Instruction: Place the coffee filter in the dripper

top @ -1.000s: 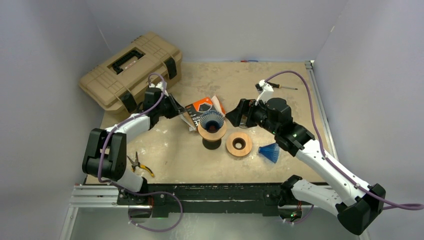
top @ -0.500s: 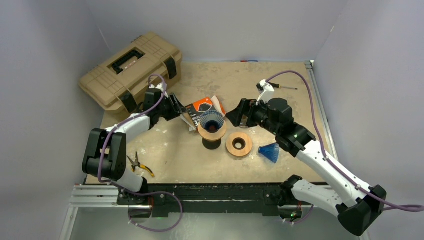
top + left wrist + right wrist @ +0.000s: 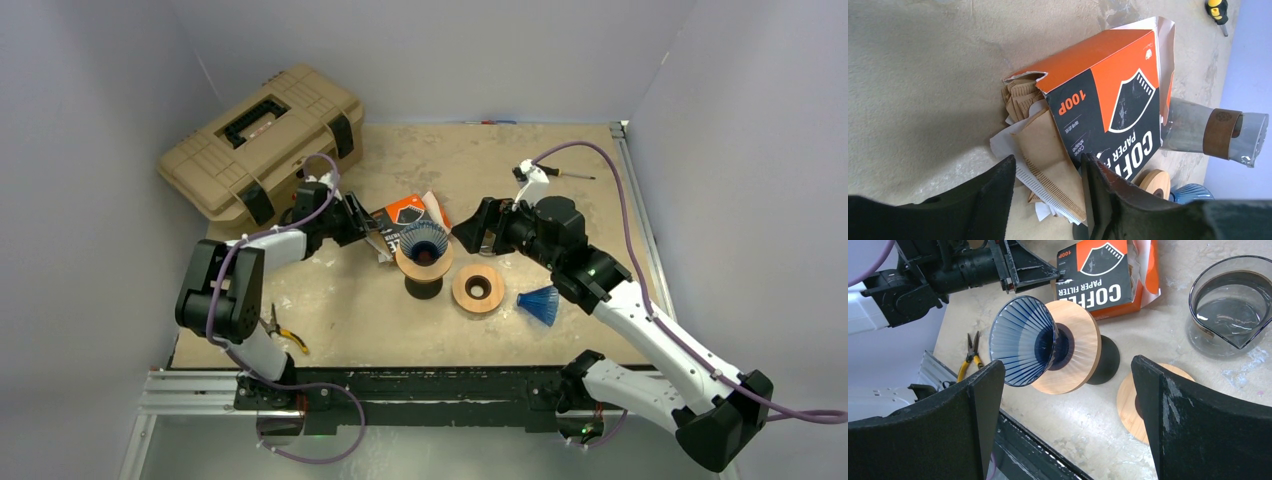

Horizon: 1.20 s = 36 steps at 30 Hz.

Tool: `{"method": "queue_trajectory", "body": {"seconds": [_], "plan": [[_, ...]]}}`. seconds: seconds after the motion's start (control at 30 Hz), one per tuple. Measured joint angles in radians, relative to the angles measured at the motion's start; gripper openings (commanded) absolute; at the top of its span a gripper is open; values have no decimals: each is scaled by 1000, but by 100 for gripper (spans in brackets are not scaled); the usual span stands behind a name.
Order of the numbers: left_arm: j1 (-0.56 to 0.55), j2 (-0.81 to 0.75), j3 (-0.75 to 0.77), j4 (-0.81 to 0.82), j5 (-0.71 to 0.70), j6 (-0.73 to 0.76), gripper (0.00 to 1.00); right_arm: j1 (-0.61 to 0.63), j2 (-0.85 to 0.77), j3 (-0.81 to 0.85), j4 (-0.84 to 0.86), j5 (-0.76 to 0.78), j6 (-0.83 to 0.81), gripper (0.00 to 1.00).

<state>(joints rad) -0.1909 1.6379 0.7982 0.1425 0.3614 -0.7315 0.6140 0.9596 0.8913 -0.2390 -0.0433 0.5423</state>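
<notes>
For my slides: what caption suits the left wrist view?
Open left gripper frames brown paper filters spilling from the orange-black filter box.

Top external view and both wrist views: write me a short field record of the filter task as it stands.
filter box: orange and black, lying open beside the dripper
paper filters: brown, spilling from the box's open end
dripper: blue ribbed cone, upright, no paper inside
left gripper: open, fingers either side of the spilled filters, nothing clamped
right gripper: open, empty, facing the dripper
stage: filter not yet picked up
</notes>
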Motion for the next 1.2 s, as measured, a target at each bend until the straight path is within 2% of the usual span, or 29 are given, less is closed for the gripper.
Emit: {"method": "queue_trajectory", "body": {"seconds": [0.17,0.3,0.43,0.5,0.83,1.2], "plan": [[0,19,0,31,23,-14,29,0,-1,0,0,2,0,99],[0,19,0,48,30,-18,22,0,-5,0,0,3,0,99],[0,17,0,52,30,-19,7,0,-5,0,-1,3,0,99],[0,11,0,51,29,-19,3,0,-5,0,-1,3,0,99],[0,-120,-11,-16,-13,-9,0,0,-6,0,-2,4,0,99],[0,-290,-11,-193,-48,58,0,0,-27,0,-9,4,0,99]]}}
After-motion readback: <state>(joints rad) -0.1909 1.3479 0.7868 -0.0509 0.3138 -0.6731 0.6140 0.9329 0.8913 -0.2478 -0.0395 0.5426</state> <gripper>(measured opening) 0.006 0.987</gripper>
